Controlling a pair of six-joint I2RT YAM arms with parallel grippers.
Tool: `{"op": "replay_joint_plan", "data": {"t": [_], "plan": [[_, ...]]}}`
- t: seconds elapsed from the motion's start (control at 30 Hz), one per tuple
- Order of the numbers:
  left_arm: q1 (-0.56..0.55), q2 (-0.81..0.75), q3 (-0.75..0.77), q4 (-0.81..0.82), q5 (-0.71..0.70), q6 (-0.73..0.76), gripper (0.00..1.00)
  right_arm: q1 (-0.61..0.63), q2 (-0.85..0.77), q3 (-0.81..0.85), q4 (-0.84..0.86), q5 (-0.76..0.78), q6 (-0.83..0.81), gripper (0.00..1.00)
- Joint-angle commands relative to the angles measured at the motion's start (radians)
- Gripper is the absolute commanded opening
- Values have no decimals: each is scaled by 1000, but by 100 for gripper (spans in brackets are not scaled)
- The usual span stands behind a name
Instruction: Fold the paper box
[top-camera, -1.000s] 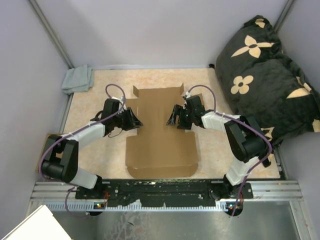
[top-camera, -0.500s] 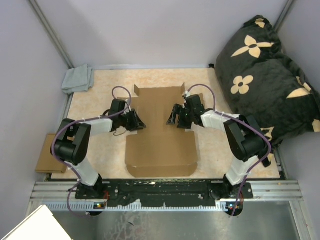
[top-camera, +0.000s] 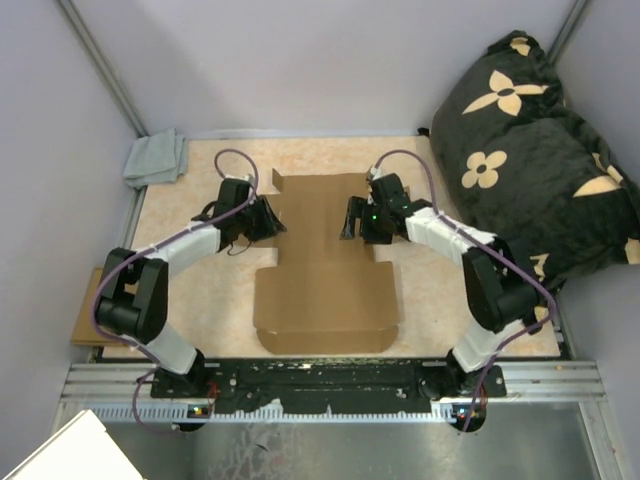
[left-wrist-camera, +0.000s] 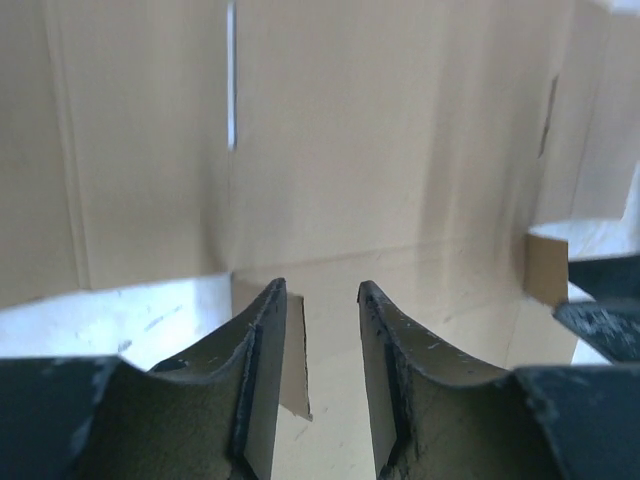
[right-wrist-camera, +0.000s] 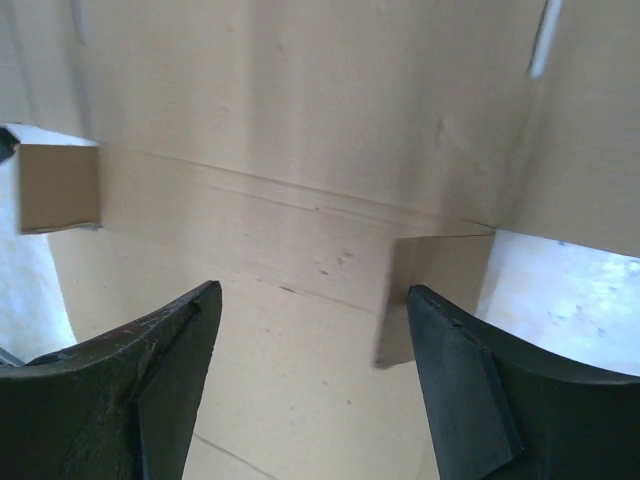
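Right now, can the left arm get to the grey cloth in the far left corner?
Probably yes. The left gripper is at the left edge of the paper box, jaws apart, and nothing stands between it and the grey cloth on the table.

Closed in by plain pale grey-lilac walls (top-camera: 320, 70), with a slanting metal post (top-camera: 100, 62) at the far left. Surfaced in speckled beige over the counter (top-camera: 205, 290), edged along the near side by a metal rail (top-camera: 330, 385). Lit evenly and softly. Crowded on the right by a black cushion (top-camera: 530, 150) patterned with cream flowers; marked at the far-left corner by a grey cloth (top-camera: 157, 158).
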Motion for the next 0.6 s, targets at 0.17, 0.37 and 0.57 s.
{"op": "replay_joint_plan", "data": {"t": [0.17, 0.37, 0.57], "plan": [[11, 175, 401, -110, -242, 115, 44, 3, -318, 107, -129, 119, -144, 77], [71, 421, 744, -253, -326, 127, 44, 3, -484, -1, -161, 137, -149, 77], [96, 566, 921, -318, -355, 167, 44, 3, -614, -126, -147, 126, -128, 78]]}}
